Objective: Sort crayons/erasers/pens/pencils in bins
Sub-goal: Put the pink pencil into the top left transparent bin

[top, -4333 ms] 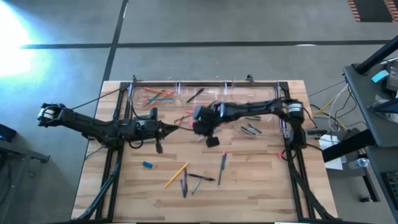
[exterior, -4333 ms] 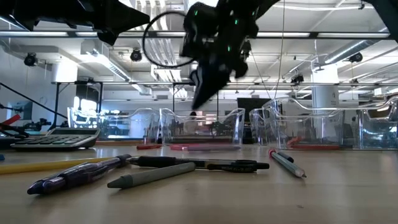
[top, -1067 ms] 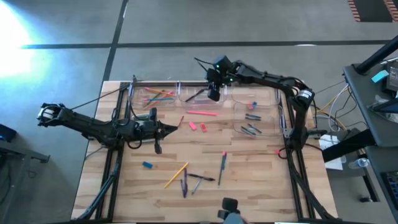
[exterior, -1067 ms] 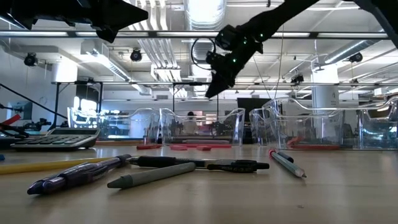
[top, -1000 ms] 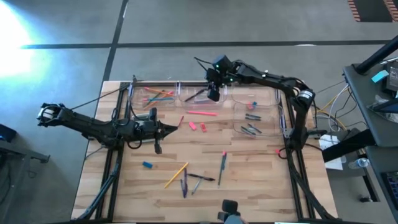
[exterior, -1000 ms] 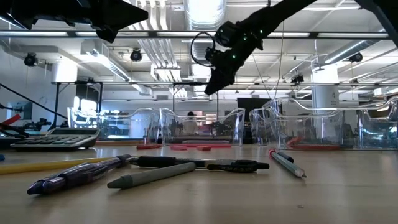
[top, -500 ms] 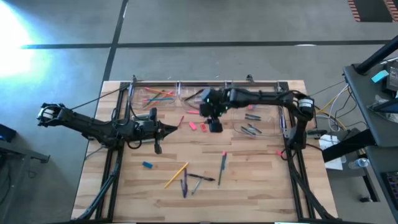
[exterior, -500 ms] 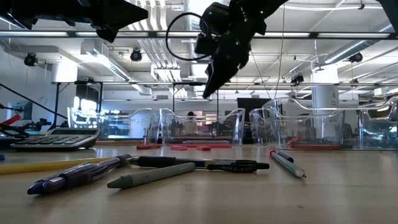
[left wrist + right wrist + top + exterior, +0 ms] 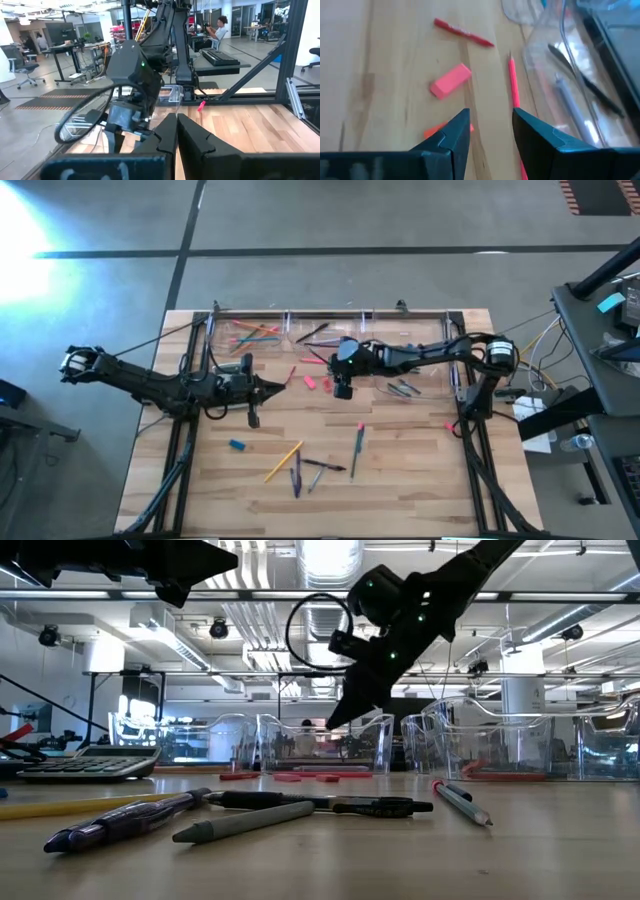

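**Two fingers parted, nothing between them**

Your right gripper [image 9: 490, 127] hangs above the wood with a clear gap between its fingers and holds nothing; bare table [image 9: 380, 65] shows through the gap. Just ahead of the fingertips lies a pink eraser [image 9: 450, 80], and a second pink eraser [image 9: 434, 132] sits partly hidden by one finger. Beside the other finger runs a long pink pencil [image 9: 514, 95], and farther ahead a red pencil [image 9: 463, 32] lies slanted. Off to that same side you can see the clear wall of a bin [image 9: 555, 75] with dark pens [image 9: 580, 82] inside it.

From above, your right gripper [image 9: 343, 389] sits near the table's middle, just in front of the row of bins [image 9: 320, 332] along the far edge; the two erasers [image 9: 317, 382] lie just to its left. Toward the near edge, well apart from the gripper, you have loose sticks: an orange pencil [image 9: 283, 462], several pens [image 9: 312, 469], a grey stick with a pink tip [image 9: 357, 443], and a blue eraser [image 9: 237, 445] farther left.

In the level view the gripper [image 9: 338, 720] points down, clear of the tabletop, in front of a clear bin [image 9: 320, 745].

Your left gripper [image 9: 254, 417] waits over the left half of the table, its fingers pressed together and empty.
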{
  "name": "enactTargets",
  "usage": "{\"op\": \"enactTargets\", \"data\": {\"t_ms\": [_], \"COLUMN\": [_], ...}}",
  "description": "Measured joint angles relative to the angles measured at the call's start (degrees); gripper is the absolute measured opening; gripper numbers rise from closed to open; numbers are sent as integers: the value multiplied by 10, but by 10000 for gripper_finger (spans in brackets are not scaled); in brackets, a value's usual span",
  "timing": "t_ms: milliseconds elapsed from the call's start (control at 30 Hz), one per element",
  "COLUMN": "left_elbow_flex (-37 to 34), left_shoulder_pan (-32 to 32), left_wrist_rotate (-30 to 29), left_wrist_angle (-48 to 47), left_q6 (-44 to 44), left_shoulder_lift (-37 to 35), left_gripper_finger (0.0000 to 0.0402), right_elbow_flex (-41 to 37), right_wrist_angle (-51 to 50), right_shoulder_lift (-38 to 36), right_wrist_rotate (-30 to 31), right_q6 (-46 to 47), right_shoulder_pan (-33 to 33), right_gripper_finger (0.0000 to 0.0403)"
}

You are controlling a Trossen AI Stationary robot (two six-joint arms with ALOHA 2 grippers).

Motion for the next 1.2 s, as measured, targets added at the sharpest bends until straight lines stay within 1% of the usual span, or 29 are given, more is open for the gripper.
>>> {"op": "enactTargets", "data": {"t_ms": [167, 233, 367, 533, 733, 933, 1033, 1200], "left_elbow_flex": [0, 0, 0, 0, 0, 0, 0, 0], "left_shoulder_pan": [0, 0, 0, 0, 0, 0, 0, 0], "left_wrist_rotate": [0, 0, 0, 0, 0, 0, 0, 0], "left_wrist_angle": [7, 10, 12, 14, 15, 15, 15, 15], "left_q6": [0, 0, 0, 0, 2, 2, 2, 1], "left_shoulder_lift": [0, 0, 2, 9, 9, 9, 9, 9], "left_gripper_finger": [0, 0, 0, 0, 0, 0, 0, 0], "right_elbow_flex": [-2, 2, 6, 6, 5, 6, 6, 9], "right_wrist_angle": [-9, -19, -23, -42, -42, -37, -40, -43], "right_shoulder_lift": [12, 19, 28, 35, 49, 70, 72, 72], "right_wrist_rotate": [16, 35, 49, 91, 103, 154, 164, 161], "right_q6": [-13, -1, 27, 43, 60, 101, 127, 156], "right_shoulder_pan": [-3, -11, -17, -17, -16, -16, -17, -20], "right_gripper_finger": [137, 136, 135, 134, 134, 134, 134, 134]}}
